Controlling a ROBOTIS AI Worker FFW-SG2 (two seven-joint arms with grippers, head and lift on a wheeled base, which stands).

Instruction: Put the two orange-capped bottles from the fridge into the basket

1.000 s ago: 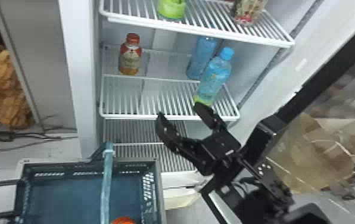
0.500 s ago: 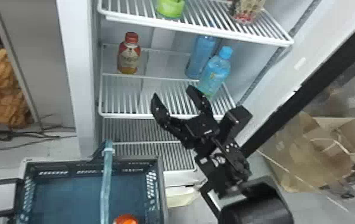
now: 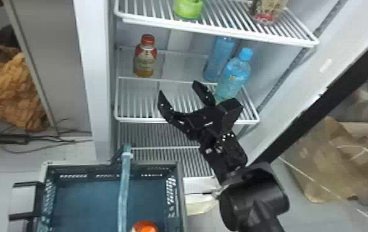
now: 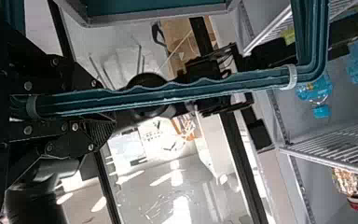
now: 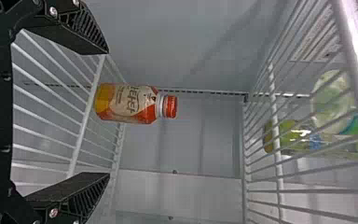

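My right gripper [image 3: 178, 88] is open at the front of the fridge's middle shelf, short of the orange-capped bottle [image 3: 145, 58] standing farther back on the left. In the right wrist view that bottle [image 5: 129, 103] lies beyond the open right gripper [image 5: 107, 113], with nothing between the fingers. The basket [image 3: 178, 188] is at the lower left of the head view; an orange cap [image 3: 145, 227] shows inside at its bottom edge. In the left wrist view my left gripper [image 4: 88, 105] is shut on the teal basket handle [image 4: 182, 91].
Two blue bottles [image 3: 232, 75] stand on the right of the same shelf, close to the right gripper. Above is a wire shelf [image 3: 223, 29] with a green container [image 3: 188, 7] and another item [image 3: 266, 12]. The fridge's left wall [image 3: 95, 92] rises beside the basket.
My right gripper has moved forward and a little left toward the shelf, with its forearm swinging left. Its fingers stay open. The basket has hardly shifted.
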